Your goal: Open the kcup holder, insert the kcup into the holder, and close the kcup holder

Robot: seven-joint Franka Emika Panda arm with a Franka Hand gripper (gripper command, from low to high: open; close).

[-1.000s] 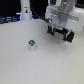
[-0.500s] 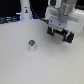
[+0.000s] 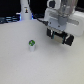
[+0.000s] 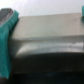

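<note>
The kcup [image 3: 32,45], a tiny white pod with a green top, stands upright on the white table toward the exterior view's left. My gripper [image 3: 59,36] hangs to its right at the back, well apart from it. Most of the kcup holder is hidden behind the arm in the exterior view. In the wrist view a pale grey band, which looks like the kcup holder's handle [image 4: 47,30], runs across between my teal fingertips [image 4: 7,37], with the dark front below it. The fingers stand wide apart on either side, so the gripper [image 4: 44,25] is open.
A tall white bottle-shaped object [image 3: 25,10] stands at the back on the exterior view's left. The white table [image 3: 30,67] stretches in front of the kcup and the arm.
Almost nothing differs; the gripper stays at the back right, perhaps a touch lower. The kcup has not moved.
</note>
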